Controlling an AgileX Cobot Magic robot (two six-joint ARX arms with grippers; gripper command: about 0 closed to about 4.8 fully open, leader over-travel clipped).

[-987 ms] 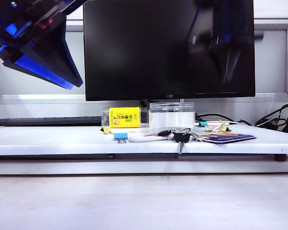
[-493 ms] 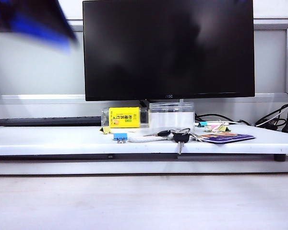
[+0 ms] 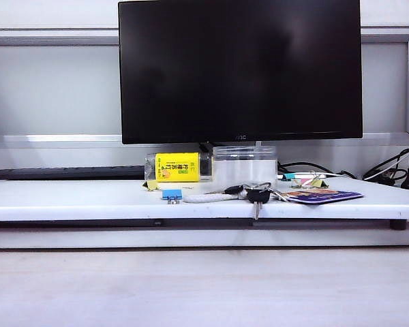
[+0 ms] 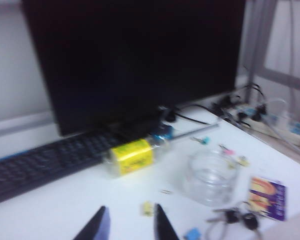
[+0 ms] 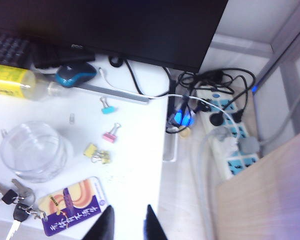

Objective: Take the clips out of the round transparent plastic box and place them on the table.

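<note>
The round transparent plastic box (image 3: 244, 163) stands on the white table (image 3: 82, 197) below the monitor, also seen as the box (image 4: 210, 175) and the box (image 5: 35, 150); only clear plastic shows inside it. Yellowish clips (image 5: 97, 153) lie on the table beside the box. Another yellow clip (image 4: 147, 208) lies near the bottle, just off one finger of my left gripper (image 4: 131, 220). That gripper hangs open and empty above the table. My right gripper (image 5: 128, 215) is open and empty above the table's right end. Neither gripper shows in the exterior view.
A yellow-labelled bottle (image 3: 177, 167) lies left of the box. In front are a blue clip (image 3: 171, 194), keys (image 3: 253, 194) and a purple card (image 3: 320, 196). Teal clip (image 5: 107, 106) and pink clip (image 5: 111, 134) lie behind. Keyboard (image 4: 40, 165), mouse (image 5: 75, 74) and power strip (image 5: 225, 145) surround.
Both arms have lifted out of the exterior view: the left one from the upper left, the right one from in front of the monitor. Nothing on the table has moved.
</note>
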